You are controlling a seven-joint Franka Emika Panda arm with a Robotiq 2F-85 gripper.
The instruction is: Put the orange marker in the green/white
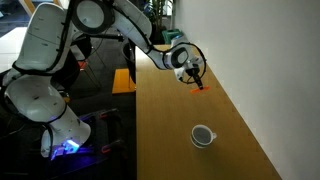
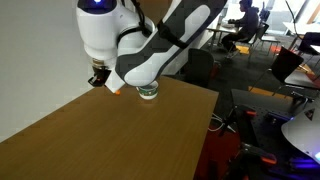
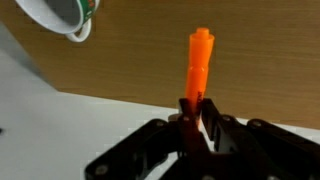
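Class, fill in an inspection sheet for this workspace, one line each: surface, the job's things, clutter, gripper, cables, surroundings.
Surface: wooden table, carrying only the job's things.
Job's things: orange marker lies across the jaws, near the table's wall side; cup upright on the table, well apart from the marker.
Clutter: nothing seen.
Gripper: gripper shut on the marker, well above the table.
Cables: nothing seen on the table; the floor is too dark to tell.
Surroundings: white wall along one table edge; a chair and a seated person beyond the table.
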